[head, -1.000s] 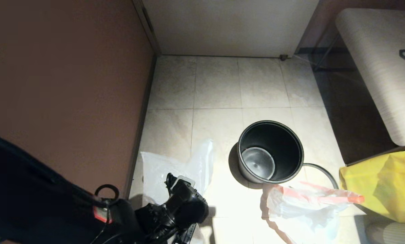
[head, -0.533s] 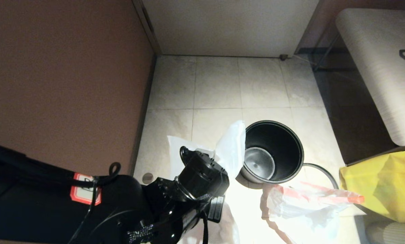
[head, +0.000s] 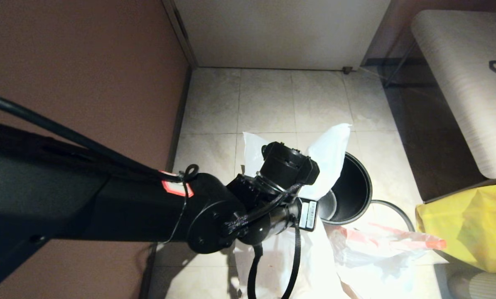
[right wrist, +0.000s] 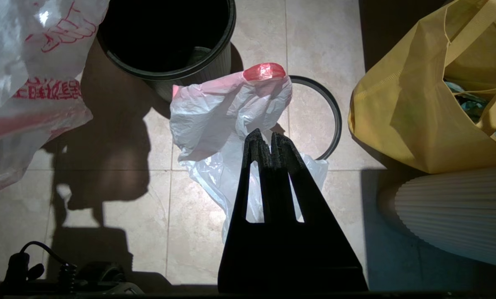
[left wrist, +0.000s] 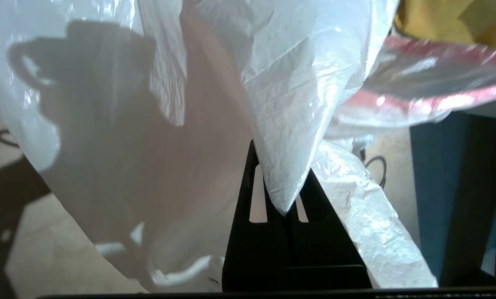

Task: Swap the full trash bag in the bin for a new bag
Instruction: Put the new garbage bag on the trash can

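Left gripper [left wrist: 282, 207] is clenched on a fold of the new bag [left wrist: 298, 83], a thin white plastic bag whose pinched corner comes to a point between the black fingers [left wrist: 248, 232]. In the head view the left arm reaches across the middle of the scene, and the bag [head: 327, 153] stands up around the wrist in two white flaps, one reaching over the far-left part of the bin's opening.

The bin [head: 354, 187] stands upright on the tiled floor [head: 273, 99], just right of that wrist; only its right half shows, black and glossy inside. No bag lines it, as the right wrist view [right wrist: 169, 37] shows. Its black hoop [right wrist: 333, 112] lies flat on the floor just beside the bin, on the bin's right, apart from the rim.

Right gripper [right wrist: 265, 143] has its fingers pressed together, hanging over another white bag with red edging [right wrist: 227, 108]. That bag lies crumpled on the floor in front of the bin and partly over the hoop. Whether the fingers hold any of its plastic cannot be told.

A large yellow bag [head: 468, 228] sits further right, open at the top, beside a pale ribbed object [right wrist: 451, 211]. A brown wall [head: 77, 83] runs along the left and a pale bench [head: 464, 83] stands at the far right.
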